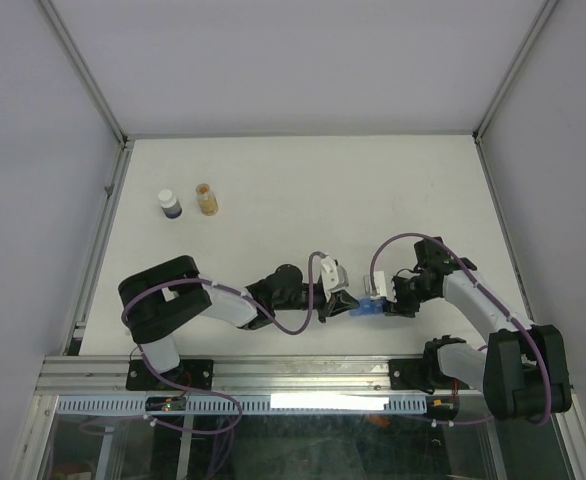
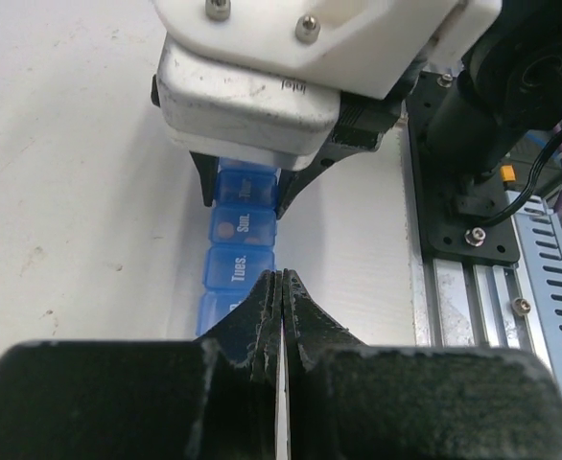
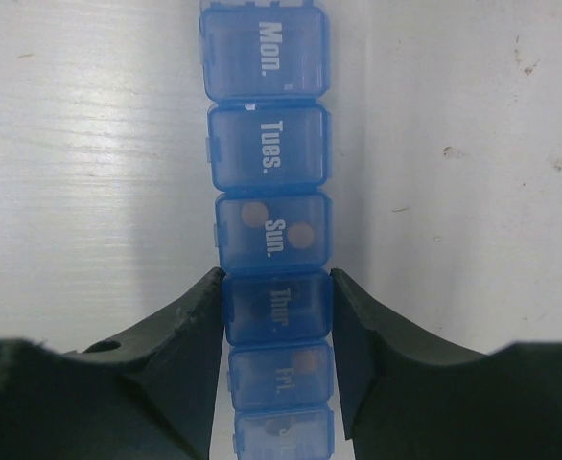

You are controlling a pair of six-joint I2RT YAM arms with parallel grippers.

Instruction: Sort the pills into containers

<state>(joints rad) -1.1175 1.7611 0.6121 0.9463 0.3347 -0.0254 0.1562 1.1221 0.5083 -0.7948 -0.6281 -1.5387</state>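
The containers are one blue pill-organizer strip (image 1: pixel 366 308) lying on the white table near its front edge, between the two arms. Its lids read Mon., Tues., Sun., Thur., Fri. in the right wrist view, and all look closed (image 3: pixel 269 172). Two tan round pills (image 3: pixel 253 214) show through the Sun. lid. My right gripper (image 3: pixel 276 297) is shut on the strip, its fingers (image 3: pixel 190 331) against both sides of the Thur. compartment. My left gripper (image 2: pixel 281 276) is shut with nothing in it, its tips just above the strip (image 2: pixel 242 230) near the Tues. compartment. It faces the right gripper (image 2: pixel 243 192).
A small whitish vial (image 1: pixel 170 205) and a clear bottle with orange-tan contents (image 1: pixel 207 199) stand at the back left of the table. An aluminium rail (image 1: pixel 303 375) runs along the near edge, close beside the strip. Grey walls enclose the table.
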